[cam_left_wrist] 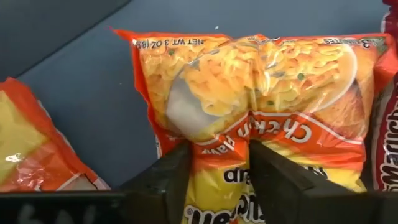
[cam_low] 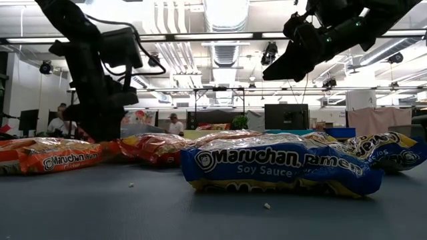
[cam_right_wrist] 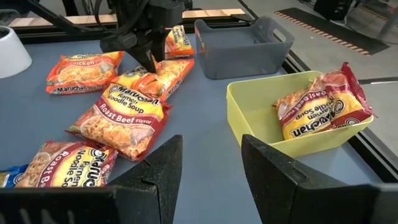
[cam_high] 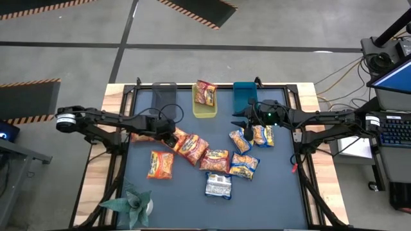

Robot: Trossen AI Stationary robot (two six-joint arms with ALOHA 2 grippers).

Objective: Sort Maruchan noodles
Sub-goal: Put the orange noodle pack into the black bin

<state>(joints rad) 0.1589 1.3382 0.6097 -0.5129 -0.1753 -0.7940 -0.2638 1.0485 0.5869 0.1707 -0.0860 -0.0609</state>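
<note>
The left gripper [cam_left_wrist: 217,180] has its two fingers pinching the middle of an orange chicken-flavor Maruchan packet [cam_left_wrist: 249,87], the film bunched up between them. The grip looks narrow and shallow, so the slick wrapper could slide out as it rises, or the squeeze could crush the noodle block. A red roast-beef packet [cam_right_wrist: 121,115] lies touching this one on its right, and could be dragged along.

Nearest the front edge lie a silvery-white packet [cam_high: 218,185] and a lone orange packet [cam_high: 160,164] to its left. Farther in, the pinched packet sits left of centre, directly under the left gripper, at the left end of a row of red packets. To the right, blue-and-yellow soy-sauce packets [cam_high: 244,165] lie under the right gripper [cam_high: 243,120], which hovers half open and holds nothing. Farthest, the yellow bin [cam_high: 205,110] holds one red packet [cam_right_wrist: 320,106], between a grey bin [cam_high: 164,95] and a blue bin [cam_high: 245,96].
</note>
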